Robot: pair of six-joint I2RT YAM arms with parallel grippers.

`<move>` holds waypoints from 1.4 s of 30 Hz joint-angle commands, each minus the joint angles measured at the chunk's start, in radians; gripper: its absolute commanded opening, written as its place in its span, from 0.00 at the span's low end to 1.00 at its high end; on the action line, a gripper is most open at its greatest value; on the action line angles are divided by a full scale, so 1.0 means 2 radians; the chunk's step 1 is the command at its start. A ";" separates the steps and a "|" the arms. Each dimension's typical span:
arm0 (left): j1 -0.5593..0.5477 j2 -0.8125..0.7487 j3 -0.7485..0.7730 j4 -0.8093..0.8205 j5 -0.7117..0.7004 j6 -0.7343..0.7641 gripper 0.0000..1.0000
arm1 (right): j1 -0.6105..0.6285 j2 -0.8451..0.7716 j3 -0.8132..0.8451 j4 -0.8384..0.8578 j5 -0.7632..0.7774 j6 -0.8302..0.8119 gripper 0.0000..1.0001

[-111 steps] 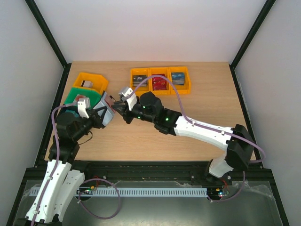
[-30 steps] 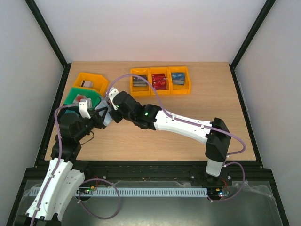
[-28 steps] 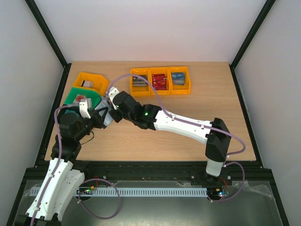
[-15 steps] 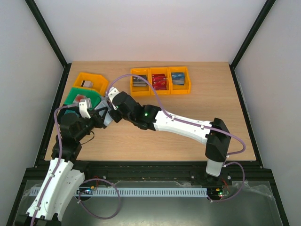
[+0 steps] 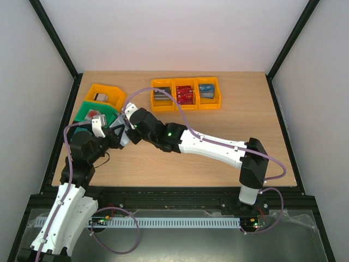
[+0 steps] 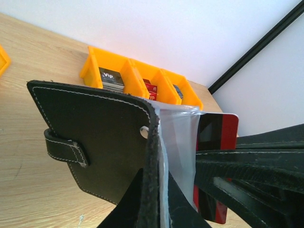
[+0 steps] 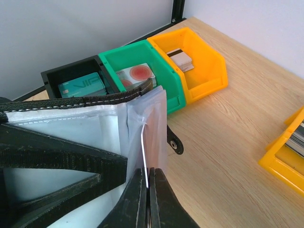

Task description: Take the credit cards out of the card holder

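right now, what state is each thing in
card holder, open, held up
red card, sticking partly out of card holder
left gripper, shut on card holder
right gripper, shut on red card
orange bins, cards inside

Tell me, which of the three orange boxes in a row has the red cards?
The middle orange box holds the red cards. The left box has dark grey cards, and the right box has bluish cards.
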 commanded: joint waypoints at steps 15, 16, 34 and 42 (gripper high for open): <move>0.008 -0.002 -0.007 0.017 0.039 -0.021 0.02 | 0.006 -0.038 -0.045 0.056 -0.009 -0.040 0.07; 0.008 -0.002 -0.007 0.020 0.043 -0.024 0.02 | 0.006 -0.034 -0.046 0.057 -0.005 -0.040 0.07; 0.008 -0.001 -0.007 0.020 0.043 -0.026 0.02 | 0.007 -0.034 -0.048 0.070 0.041 -0.044 0.10; 0.008 0.000 -0.009 0.020 0.042 -0.025 0.02 | 0.007 -0.039 -0.047 0.071 0.043 -0.039 0.08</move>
